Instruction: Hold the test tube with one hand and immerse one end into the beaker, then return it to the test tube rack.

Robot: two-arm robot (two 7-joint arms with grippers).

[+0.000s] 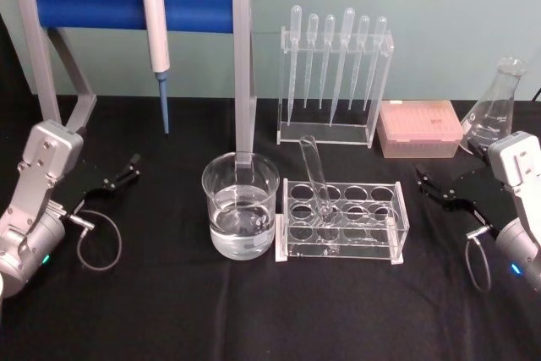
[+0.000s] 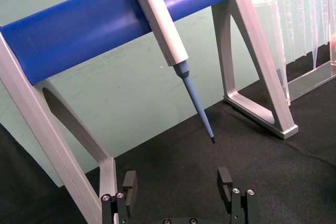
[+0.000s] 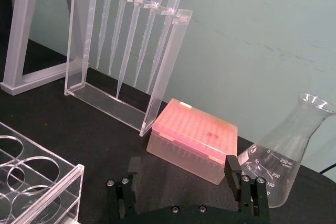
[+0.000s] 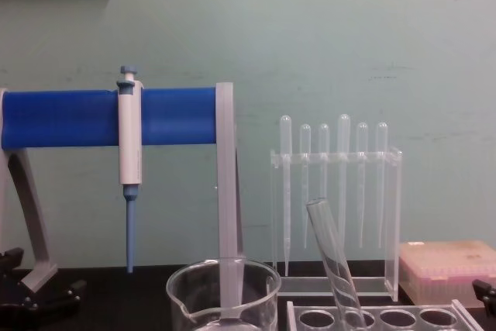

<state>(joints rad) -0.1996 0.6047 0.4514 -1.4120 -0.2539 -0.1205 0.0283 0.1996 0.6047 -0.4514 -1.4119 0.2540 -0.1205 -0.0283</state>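
Observation:
The test tube (image 1: 315, 177) leans in a hole of the clear rack (image 1: 341, 222) at table centre; its rim tilts left in the chest view (image 4: 332, 257). The beaker (image 1: 240, 205), part full of clear liquid, stands just left of the rack (image 4: 223, 294). My left gripper (image 1: 127, 168) rests open at the left side of the table, far from both; its fingers (image 2: 128, 181) hold nothing. My right gripper (image 1: 428, 185) sits open at the right, beside the rack's end, empty between its fingers (image 3: 232, 167).
A blue-barred stand (image 1: 131, 2) holds a white-and-blue pipettor (image 1: 155, 35) at the back left. A pipette rack (image 1: 336, 73) stands behind the tube rack. A pink tip box (image 1: 419, 128) and a conical flask (image 1: 494, 107) sit at back right.

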